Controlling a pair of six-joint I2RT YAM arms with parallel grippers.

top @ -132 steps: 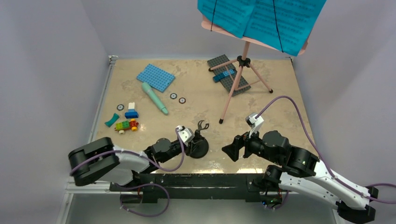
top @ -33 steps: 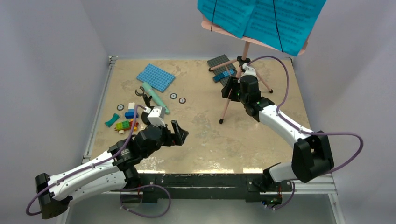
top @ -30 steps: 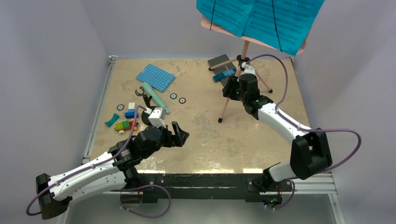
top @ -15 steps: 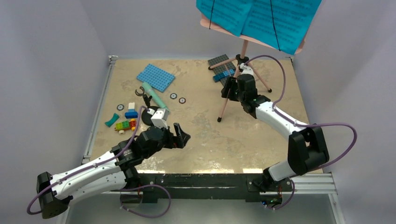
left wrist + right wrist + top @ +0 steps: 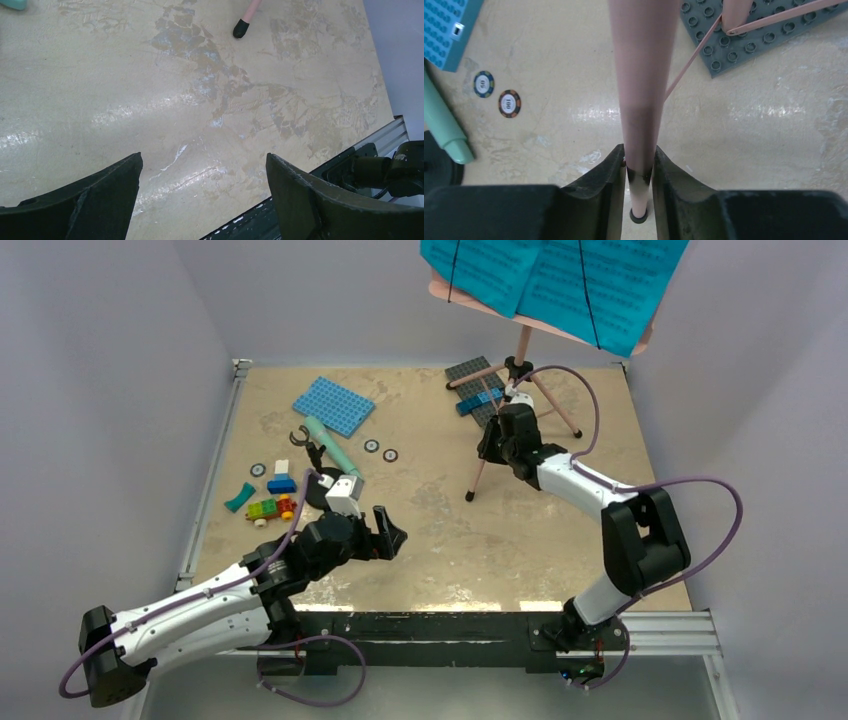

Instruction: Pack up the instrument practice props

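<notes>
The pink tripod music stand (image 5: 517, 368) stands at the back right, and its board carries the cyan sheet-music pages (image 5: 560, 280). My right gripper (image 5: 490, 445) is shut on the stand's front leg (image 5: 641, 100), both fingers pressing the tube well above its black foot (image 5: 470, 497). The mint-green microphone (image 5: 330, 448) lies at the left. Beside it stands the black round-base mic stand (image 5: 318, 490). My left gripper (image 5: 390, 530) hovers open over bare table, holding nothing, and the left wrist view shows its gripper (image 5: 203, 157) with only tabletop between the fingers.
A blue baseplate (image 5: 334, 405) lies behind the microphone. A grey baseplate (image 5: 480, 395) with a blue brick sits under the tripod. Small coloured bricks (image 5: 272, 495) and a teal curved piece (image 5: 238, 497) lie far left. Two round discs (image 5: 380, 450) sit mid-table. Walls enclose three sides.
My right gripper has closed on the stand's front leg after moving well back and lower. The stand's foot has shifted slightly left. The left arm has moved a short way across and up.
</notes>
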